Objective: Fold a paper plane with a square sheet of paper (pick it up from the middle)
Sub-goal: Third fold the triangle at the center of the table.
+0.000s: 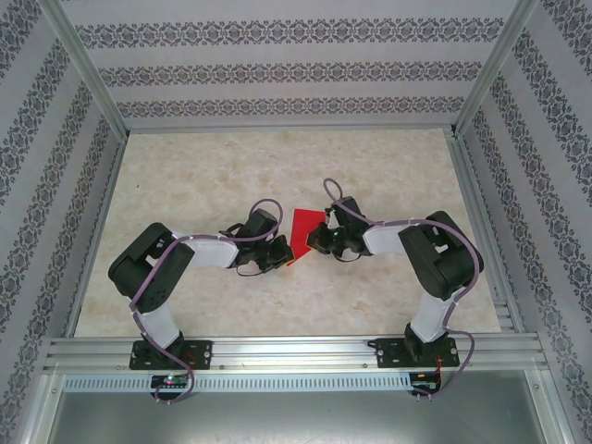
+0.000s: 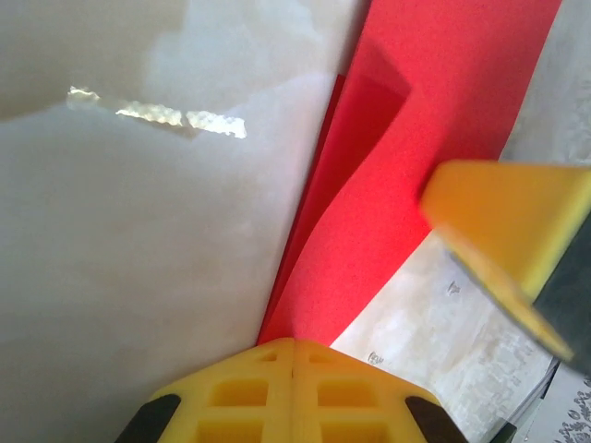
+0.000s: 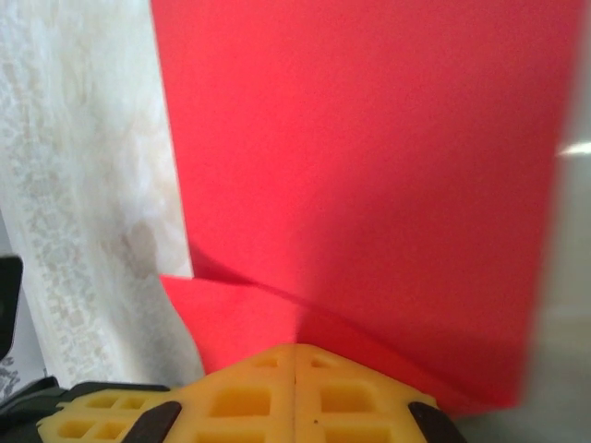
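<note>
Two grippers meet at the middle of the table [image 1: 398, 176], well away from every edge, with the red sheet of paper [image 1: 302, 228] between them. The left gripper [image 1: 276, 252] reaches in from the left side and the right gripper [image 1: 325, 240] from the right. In the left wrist view the yellow fingers [image 2: 242, 392] are pressed together on an edge of the sheet, where one layer curls over another. In the right wrist view the fingers [image 3: 240, 399] are likewise clamped on the sheet at a crease, with a small flap lying over the broad part.
</note>
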Tool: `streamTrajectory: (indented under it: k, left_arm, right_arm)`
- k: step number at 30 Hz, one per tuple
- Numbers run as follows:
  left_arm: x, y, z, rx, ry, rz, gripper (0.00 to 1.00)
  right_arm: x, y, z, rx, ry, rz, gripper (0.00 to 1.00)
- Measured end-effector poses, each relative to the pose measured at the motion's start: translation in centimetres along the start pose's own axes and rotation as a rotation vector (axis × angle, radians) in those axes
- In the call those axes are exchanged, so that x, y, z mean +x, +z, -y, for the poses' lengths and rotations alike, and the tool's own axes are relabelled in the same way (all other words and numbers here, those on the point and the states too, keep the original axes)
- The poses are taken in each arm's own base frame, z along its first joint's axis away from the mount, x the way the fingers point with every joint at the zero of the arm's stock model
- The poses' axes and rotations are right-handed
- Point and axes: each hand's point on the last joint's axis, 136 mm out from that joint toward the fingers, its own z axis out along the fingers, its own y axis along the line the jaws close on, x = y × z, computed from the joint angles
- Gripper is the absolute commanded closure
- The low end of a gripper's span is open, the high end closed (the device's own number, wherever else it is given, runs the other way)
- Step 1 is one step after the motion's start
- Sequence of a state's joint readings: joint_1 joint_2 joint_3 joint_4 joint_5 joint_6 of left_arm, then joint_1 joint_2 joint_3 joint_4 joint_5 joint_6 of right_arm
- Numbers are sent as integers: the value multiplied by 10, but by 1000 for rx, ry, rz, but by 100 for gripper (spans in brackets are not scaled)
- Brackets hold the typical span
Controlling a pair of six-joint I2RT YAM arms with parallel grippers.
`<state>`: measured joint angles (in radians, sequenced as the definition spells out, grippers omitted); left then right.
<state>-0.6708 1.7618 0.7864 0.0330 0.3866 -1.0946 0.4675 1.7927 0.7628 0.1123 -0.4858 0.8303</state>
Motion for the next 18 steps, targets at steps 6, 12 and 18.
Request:
streamTrajectory:
  k: [6, 12, 18]
  left_arm:
    - [0, 0, 1, -12, -5, -6, 100]
    - [0, 0, 1, -25, -10, -13, 100]
    - [0, 0, 1, -28, -7, -14, 100]
  right_arm:
    - [-34, -28, 31, 82, 22, 96, 98]
    - [-27, -40, 8, 91, -48, 121, 97]
    - [22, -12, -31, 42, -143, 15, 97]
